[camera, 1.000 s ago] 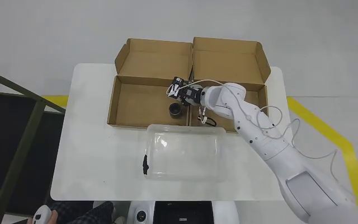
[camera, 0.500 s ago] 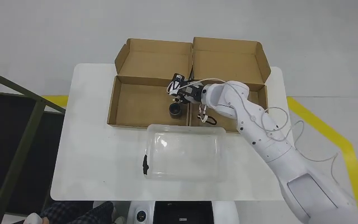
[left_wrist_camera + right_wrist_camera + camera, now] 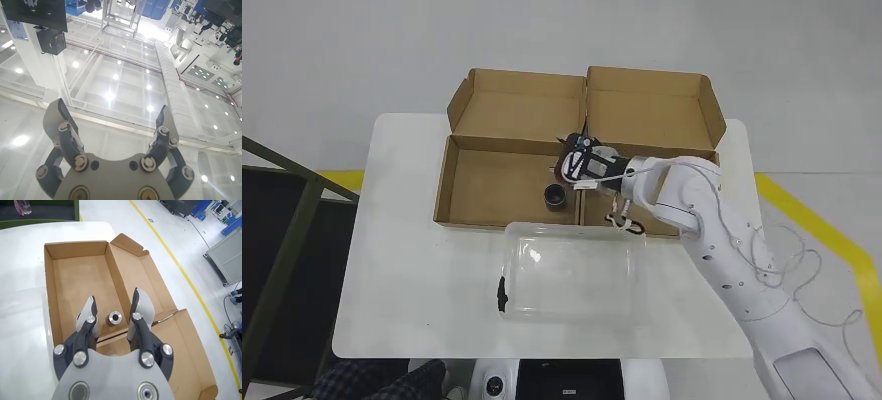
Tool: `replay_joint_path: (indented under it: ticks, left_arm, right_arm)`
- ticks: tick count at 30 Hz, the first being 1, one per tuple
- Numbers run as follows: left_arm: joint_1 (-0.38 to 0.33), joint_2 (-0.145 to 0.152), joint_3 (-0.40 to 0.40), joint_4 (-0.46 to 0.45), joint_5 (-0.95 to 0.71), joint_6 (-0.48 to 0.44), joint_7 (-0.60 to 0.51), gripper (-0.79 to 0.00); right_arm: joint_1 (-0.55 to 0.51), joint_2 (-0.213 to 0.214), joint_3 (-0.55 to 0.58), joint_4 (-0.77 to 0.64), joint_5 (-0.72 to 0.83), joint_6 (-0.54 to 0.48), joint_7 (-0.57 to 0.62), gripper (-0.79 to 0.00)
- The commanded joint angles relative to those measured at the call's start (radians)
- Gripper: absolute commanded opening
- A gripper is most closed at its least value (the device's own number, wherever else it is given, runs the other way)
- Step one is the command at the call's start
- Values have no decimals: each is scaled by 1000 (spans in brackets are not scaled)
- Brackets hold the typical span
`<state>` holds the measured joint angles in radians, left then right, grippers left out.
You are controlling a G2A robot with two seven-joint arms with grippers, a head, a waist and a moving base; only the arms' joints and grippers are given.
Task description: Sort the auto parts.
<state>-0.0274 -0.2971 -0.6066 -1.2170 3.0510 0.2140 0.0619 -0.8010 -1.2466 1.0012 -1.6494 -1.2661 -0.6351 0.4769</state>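
Bushing (image 3: 114, 318) upright in corner of box (image 3: 79, 275) — bore up; right jaws part open, empty; left jaws spread, empty.

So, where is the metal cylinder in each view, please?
Top view: the cylinder stands in the left box, at the end next to the right box.
Right wrist view: the cylinder is on the box floor, beyond the part-open right gripper.
Left wrist view: it faces up at the ceiling.
Shared landmark: the left box.

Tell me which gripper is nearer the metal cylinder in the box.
Right. The right gripper rises part open well above the metal cylinder in the cardboard box; the left gripper points at the ceiling, away from it.
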Motion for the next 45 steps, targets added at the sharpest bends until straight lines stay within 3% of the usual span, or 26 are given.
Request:
replay_joint_path:
  ticks: [1,3,4,6,7,17,28,45]
  left_arm:
    - [0,0,0,0,0,0,0,0]
    - [0,0,0,0,0,0,0,0]
    - [0,0,0,0,0,0,0,0]
    - [0,0,0,0,0,0,0,0]
    - [0,0,0,0,0,0,0,0]
    - [0,0,0,0,0,0,0,0]
    - [0,0,0,0,0,0,0,0]
    - [0,0,0,0,0,0,0,0]
  right_arm:
    - [-44,10,35,-44,4,-8,-3,-422]
    - [-89,20,69,-85,2,-16,-7,-403]
    - [-112,24,86,-102,7,-21,-20,-360]
    - [-157,34,117,-132,-2,-34,-34,-200]
    - [-180,38,132,-145,-5,-37,-44,-169]
    - [-411,81,328,-255,-53,-73,-167,-9]
    - [-665,113,567,-319,-81,-64,-329,0]
    - [-952,128,796,-341,-96,0,-552,0]
